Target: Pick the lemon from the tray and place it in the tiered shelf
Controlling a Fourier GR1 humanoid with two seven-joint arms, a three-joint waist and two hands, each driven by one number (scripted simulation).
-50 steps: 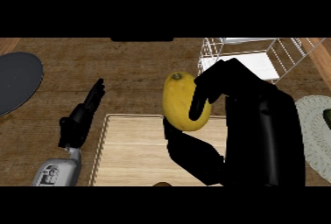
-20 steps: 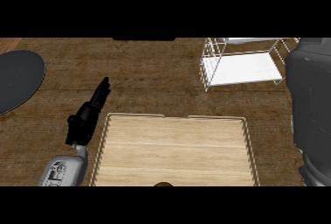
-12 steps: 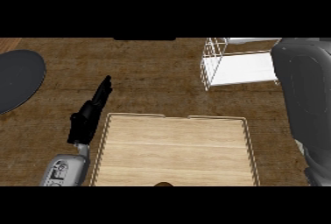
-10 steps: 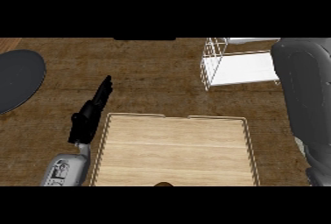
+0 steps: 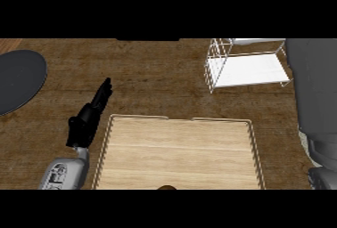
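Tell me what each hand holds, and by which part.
The black left hand holds nothing; its fingers are straight, beside the light wooden tray. The right hand is out of view past its grey forearm, so its hold cannot be told.

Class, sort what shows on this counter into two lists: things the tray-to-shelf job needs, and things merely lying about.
Belongs to the job:
- tray
- tiered shelf
- right forearm, by the shelf; its hand and the lemon do not show

Just lying about:
- dark plate, at the left edge
- left hand, open, resting beside the tray's left rim
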